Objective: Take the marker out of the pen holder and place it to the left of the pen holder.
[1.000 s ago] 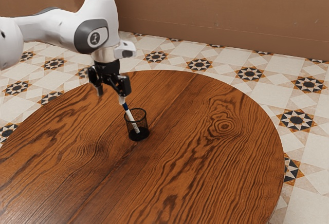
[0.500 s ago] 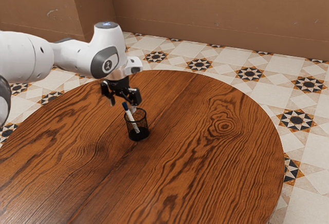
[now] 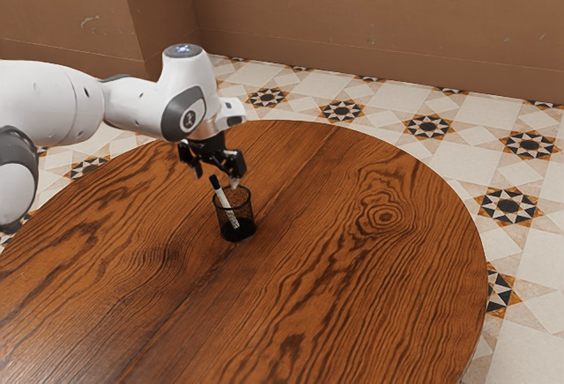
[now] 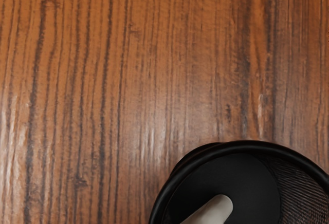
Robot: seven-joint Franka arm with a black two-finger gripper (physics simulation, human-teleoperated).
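Item one: marker (image 3: 226, 207), one, white-bodied with a dark cap (image 3: 215, 182). Location: inside the pen holder, leaning, its capped end uppermost and jutting over the rim toward the exterior view's left. In the wrist view its pale, rounded lower end lay over the holder's dark floor (image 4: 247, 178).

Item two: pen holder (image 3: 238, 232), one, black mesh, round, upright on the counter (image 3: 352, 287), which was of dark-grained wood.

Item three: my jaws, one pair, spread apart, pointing downward just above the pen holder and close by the marker's cap. Nothing was pinched between them; whether either side brushed the marker, I could not tell.

Condition of the work: approach largely made, by my judgement; grasp not yet made. Entries outstanding: to line the jaws up on either side of the cap, close them on it, draw the marker up until its lower end cleared the rim, carry it across, set it down on the counter to the left of the pen holder, and let go. Caution noted: with the marker leaning so, a sideways pull could have tipped the light-looking holder
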